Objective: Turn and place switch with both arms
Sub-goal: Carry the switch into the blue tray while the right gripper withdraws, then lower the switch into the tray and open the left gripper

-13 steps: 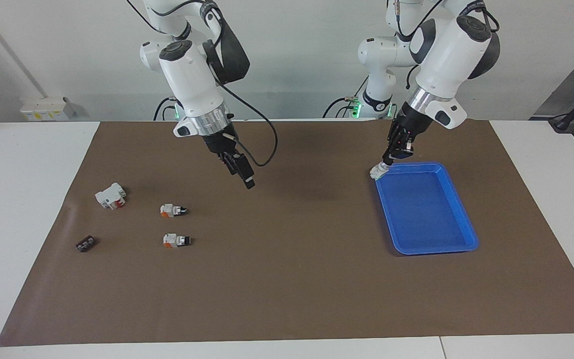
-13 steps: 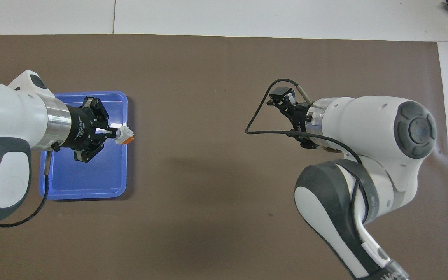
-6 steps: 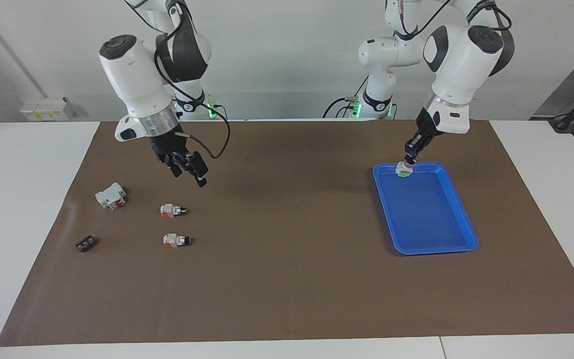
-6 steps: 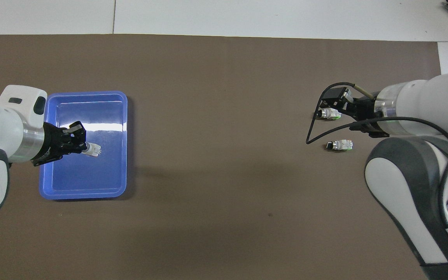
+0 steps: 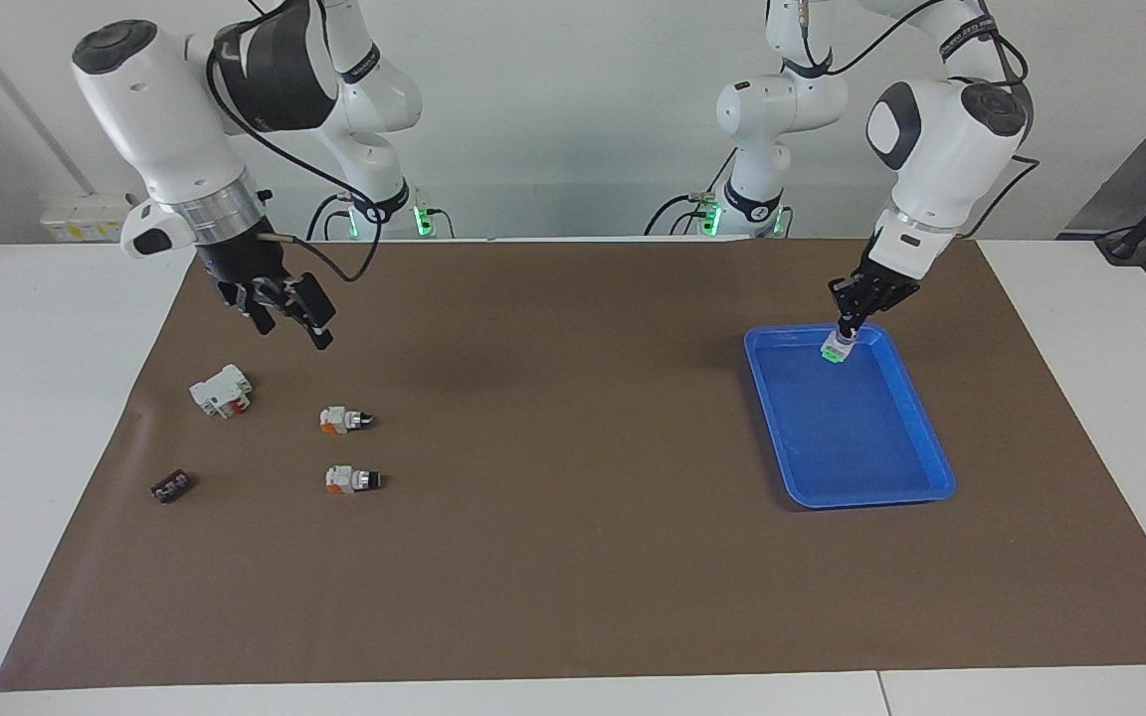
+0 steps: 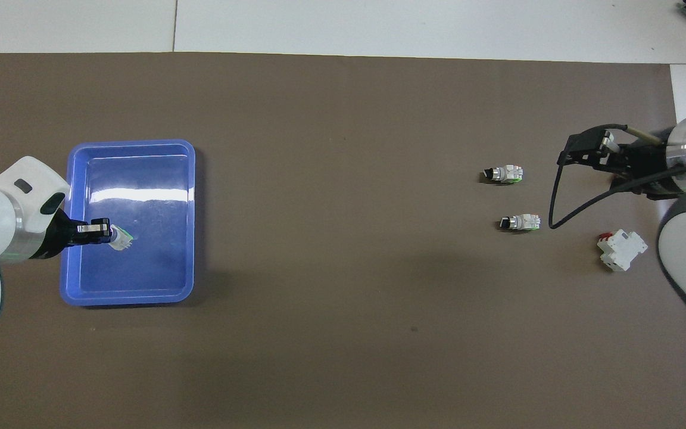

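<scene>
My left gripper point(image 5: 847, 328) is shut on a switch point(image 5: 835, 348) and holds it low over the blue tray point(image 5: 866, 497), near the tray's middle. The switch's green face points down. In the overhead view the left gripper point(image 6: 108, 233) and the held switch point(image 6: 121, 237) show over the tray point(image 6: 131, 296). My right gripper point(image 5: 285, 316) is open and empty, raised over the brown mat by the right arm's end; it also shows in the overhead view point(image 6: 593, 152). Two more switches point(image 5: 344, 420) point(image 5: 349, 480) lie on the mat.
A larger white block with a red part point(image 5: 222, 390) and a small flat black piece point(image 5: 171, 486) lie on the mat toward the right arm's end. The two loose switches point(image 6: 505, 174) point(image 6: 521, 221) and the white block point(image 6: 621, 249) show in the overhead view.
My left gripper carried the switch from the tray's long side to over the tray's inside and turned it green face down. My right arm swung back toward its own end of the table.
</scene>
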Available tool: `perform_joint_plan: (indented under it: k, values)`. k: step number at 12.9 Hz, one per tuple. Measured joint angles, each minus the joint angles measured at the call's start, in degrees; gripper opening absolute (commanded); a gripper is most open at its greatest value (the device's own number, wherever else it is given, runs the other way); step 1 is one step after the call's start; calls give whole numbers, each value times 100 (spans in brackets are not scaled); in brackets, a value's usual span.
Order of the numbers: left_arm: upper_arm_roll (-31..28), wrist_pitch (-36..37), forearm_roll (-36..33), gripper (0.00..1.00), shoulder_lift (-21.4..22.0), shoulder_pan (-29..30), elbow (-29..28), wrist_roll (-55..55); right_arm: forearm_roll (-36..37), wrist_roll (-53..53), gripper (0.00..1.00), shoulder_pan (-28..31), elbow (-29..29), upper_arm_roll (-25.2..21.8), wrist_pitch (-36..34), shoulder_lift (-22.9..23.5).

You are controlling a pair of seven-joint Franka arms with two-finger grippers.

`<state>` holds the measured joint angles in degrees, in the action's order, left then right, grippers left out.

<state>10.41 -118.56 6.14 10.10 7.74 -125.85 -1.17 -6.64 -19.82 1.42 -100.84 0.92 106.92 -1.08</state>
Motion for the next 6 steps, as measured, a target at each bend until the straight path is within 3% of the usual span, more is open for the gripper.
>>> perform_joint_plan:
  k: [3,6]
  values:
    - [2,-393,-1,0,-94,213,-374,919,212,707,100,259,587,-125,-954,-20]
    - [0,-638,-1,0,-247,570,-620,1892,410,800,100,264,781,-143,-1132,-22]
